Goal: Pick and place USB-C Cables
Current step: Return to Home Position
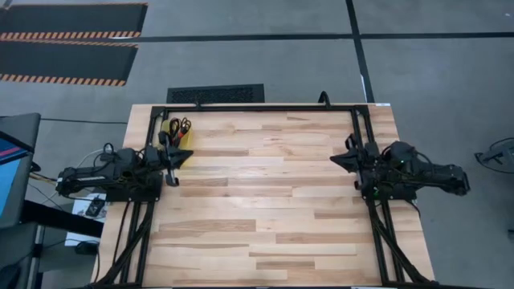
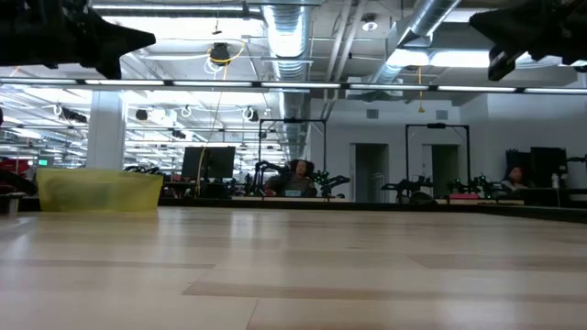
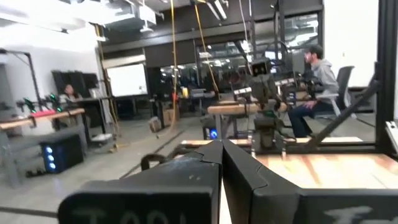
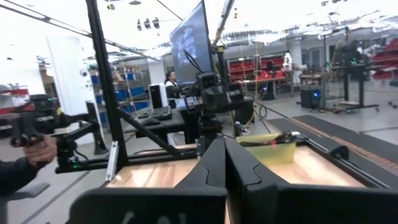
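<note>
A yellow see-through bin [image 1: 170, 136] stands on the wooden table's far left corner; it also shows in the low view [image 2: 99, 191] and the right wrist view [image 4: 270, 148]. Thin dark cables with red ties [image 1: 178, 126] lie inside it. No teal, maroon or other cable shows on the table. My left gripper [image 1: 181, 156] is shut and empty, raised high beside the bin at the table's left edge; its closed fingertips show in the left wrist view [image 3: 222, 149]. My right gripper [image 1: 336, 159] is shut and empty, raised at the right edge [image 4: 224, 146].
The black frame rail [image 1: 257, 107] runs along the table's far edge, with rails down both sides. A person sits beyond the table [image 3: 314, 81]. A person's hand holding a device shows at the side [image 4: 31, 149]. The middle of the tabletop [image 1: 265, 185] is bare wood.
</note>
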You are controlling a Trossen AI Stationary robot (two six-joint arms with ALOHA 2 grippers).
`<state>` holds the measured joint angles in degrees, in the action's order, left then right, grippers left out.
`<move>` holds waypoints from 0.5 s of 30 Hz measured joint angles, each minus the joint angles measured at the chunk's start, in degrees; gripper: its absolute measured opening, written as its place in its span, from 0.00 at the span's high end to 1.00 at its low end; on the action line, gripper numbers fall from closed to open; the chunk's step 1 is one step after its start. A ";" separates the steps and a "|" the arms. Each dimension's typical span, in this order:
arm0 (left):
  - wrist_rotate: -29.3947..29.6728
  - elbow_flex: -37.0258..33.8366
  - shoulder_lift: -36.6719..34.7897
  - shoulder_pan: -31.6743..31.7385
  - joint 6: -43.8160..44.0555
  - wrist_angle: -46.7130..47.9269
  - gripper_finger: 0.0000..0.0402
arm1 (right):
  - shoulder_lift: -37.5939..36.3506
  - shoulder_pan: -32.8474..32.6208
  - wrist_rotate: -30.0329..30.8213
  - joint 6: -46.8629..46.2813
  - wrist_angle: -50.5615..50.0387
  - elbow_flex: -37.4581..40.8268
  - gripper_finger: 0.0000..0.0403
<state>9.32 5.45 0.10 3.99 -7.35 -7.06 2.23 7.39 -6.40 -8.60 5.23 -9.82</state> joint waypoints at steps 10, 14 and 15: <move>-0.56 -1.94 0.02 0.00 3.30 -2.61 1.00 | -0.76 -4.64 0.46 0.00 3.42 3.86 0.98; -0.56 -4.82 0.07 0.00 4.59 -6.61 1.00 | -0.79 -5.74 0.51 -0.04 7.98 7.41 0.98; -0.45 -4.81 0.07 0.00 4.80 -6.78 1.00 | -0.79 -6.01 0.51 -0.07 8.84 8.00 0.98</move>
<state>8.87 0.64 0.16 3.99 -2.55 -13.84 1.43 1.38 -5.89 -8.67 14.07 -1.82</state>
